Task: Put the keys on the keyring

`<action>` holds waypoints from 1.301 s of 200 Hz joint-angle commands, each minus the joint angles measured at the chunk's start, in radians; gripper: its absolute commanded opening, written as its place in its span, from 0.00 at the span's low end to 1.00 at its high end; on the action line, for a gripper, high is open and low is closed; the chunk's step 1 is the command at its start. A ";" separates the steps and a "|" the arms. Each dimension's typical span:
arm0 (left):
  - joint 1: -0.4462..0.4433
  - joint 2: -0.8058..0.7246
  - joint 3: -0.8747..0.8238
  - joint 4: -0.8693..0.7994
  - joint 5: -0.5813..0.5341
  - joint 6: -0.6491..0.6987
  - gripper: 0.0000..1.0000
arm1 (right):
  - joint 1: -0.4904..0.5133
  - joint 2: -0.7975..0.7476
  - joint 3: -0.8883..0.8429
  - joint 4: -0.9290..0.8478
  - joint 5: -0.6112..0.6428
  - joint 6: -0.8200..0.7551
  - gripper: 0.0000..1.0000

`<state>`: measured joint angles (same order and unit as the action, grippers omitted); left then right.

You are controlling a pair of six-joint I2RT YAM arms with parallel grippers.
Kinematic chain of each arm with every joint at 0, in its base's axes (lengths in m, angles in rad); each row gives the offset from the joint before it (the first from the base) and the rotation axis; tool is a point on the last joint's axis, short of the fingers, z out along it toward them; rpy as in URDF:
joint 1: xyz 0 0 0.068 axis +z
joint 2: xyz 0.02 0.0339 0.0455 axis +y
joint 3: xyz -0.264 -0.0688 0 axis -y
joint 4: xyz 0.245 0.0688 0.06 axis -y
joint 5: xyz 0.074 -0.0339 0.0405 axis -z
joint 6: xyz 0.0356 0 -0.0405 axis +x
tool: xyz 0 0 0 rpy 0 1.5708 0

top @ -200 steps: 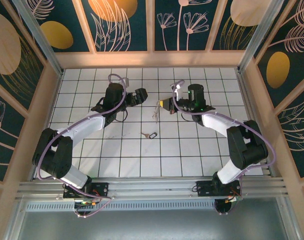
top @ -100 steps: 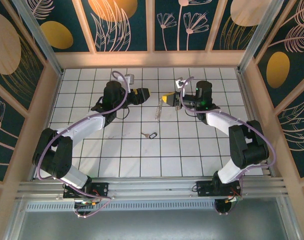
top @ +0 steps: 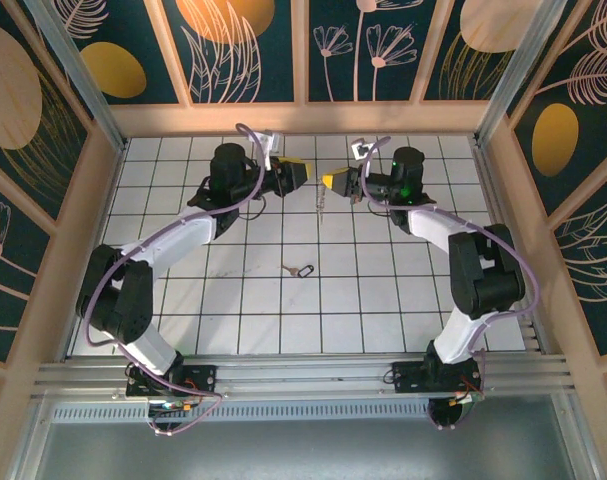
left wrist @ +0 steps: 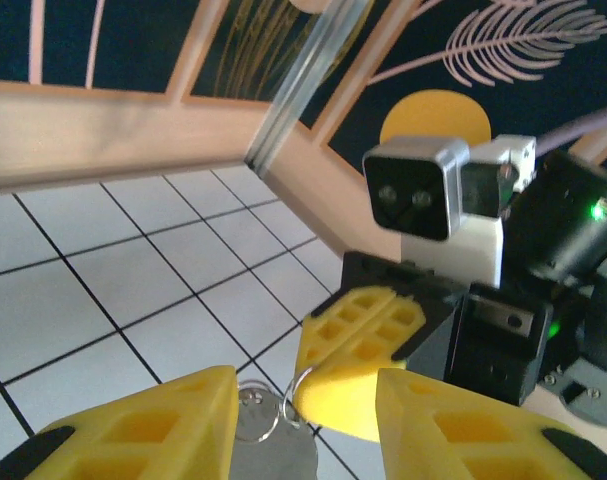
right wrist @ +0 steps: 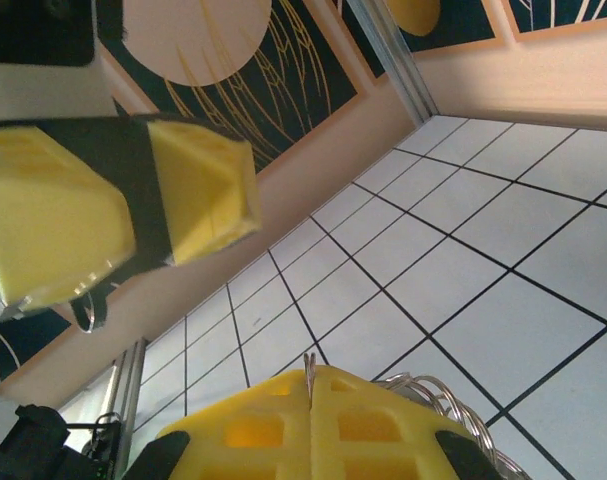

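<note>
No readable text, label, brand mark, number or sign is found on any surface inspected: wall panels (top: 73, 60), tiled table (top: 383, 300), left gripper (top: 301, 172), right gripper (top: 330, 181).

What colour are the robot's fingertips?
Bright yellow fingers, clearest in the left wrist view.

1. White tiled table (top: 383, 320), thin black grid lines.
2. Dark teal wall panels (top: 253, 60), gold and peach leaf prints, on three sides.
3. Light wooden frame (top: 303, 118) round the table.
4. Grey aluminium rail (top: 313, 375) along near edge.
</note>
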<state>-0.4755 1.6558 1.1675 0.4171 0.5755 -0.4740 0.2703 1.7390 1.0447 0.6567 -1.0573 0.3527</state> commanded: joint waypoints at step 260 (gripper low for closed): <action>0.018 0.083 -0.017 0.204 0.198 -0.041 0.56 | -0.051 -0.039 0.001 0.109 -0.145 0.109 0.00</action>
<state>-0.4633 1.7473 1.1461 0.5835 0.7086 -0.5163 0.2249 1.7473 1.0447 0.6640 -1.1542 0.4202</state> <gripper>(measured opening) 0.620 0.047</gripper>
